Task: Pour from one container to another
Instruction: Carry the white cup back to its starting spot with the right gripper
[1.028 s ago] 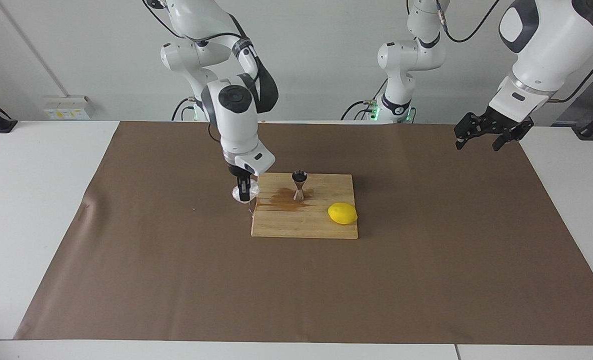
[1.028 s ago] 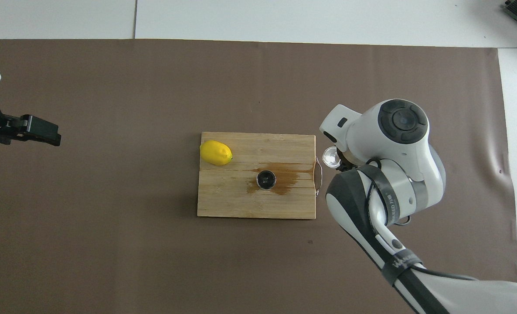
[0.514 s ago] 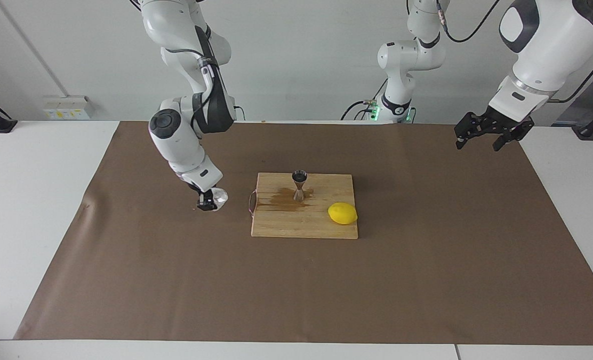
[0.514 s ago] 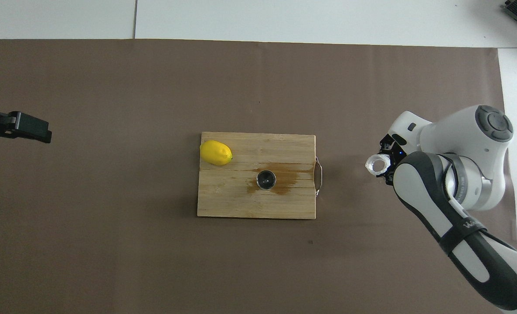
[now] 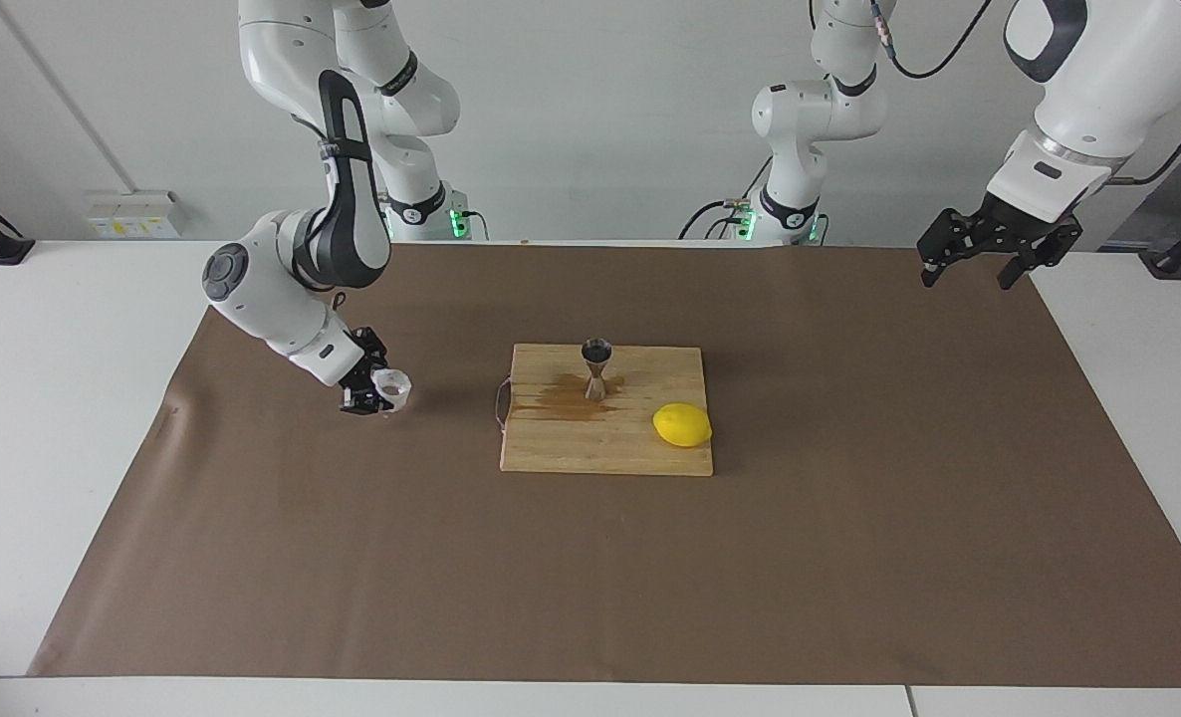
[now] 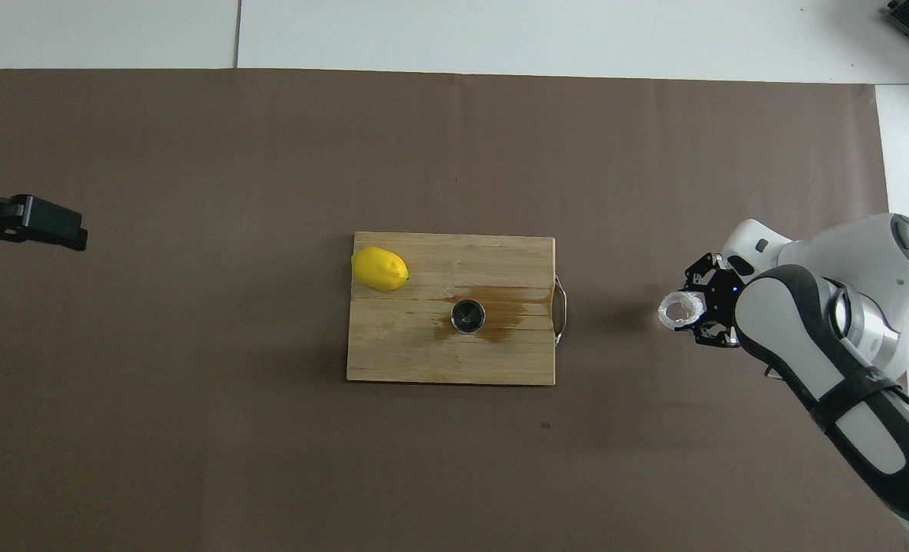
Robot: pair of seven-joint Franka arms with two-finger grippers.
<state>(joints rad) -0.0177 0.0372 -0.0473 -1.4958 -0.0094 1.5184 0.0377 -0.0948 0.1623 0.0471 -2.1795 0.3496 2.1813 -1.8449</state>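
Two containers are now well apart: the glass cup (image 5: 391,387) is in the right end effector (image 5: 369,394), low over the brown mat (image 5: 252,518) toward the right arm's end of the surface, while the steel jigger (image 5: 595,368) stands upright on the wooden board (image 5: 600,448). One second ago the same cup was just beside the board's edge, so the right arm has carried it sideways, away from the board, and the cup now shows its mouth up and only a little tilted. The right end effector is closed on the cup's wall; whether the cup already touches the mat is not clear. A brown wet stain (image 6: 500,310) lies on the board around the jigger, and the jigger looks dark inside from above, so it seems the pouring is already made, with some spill. The likely step is setting the cup down and letting it go. The lemon (image 5: 682,425) lies on the board, untouched. The left end effector (image 5: 999,257) has risen a little and waits with fingers spread, holding nothing, over the mat's edge at the left arm's end
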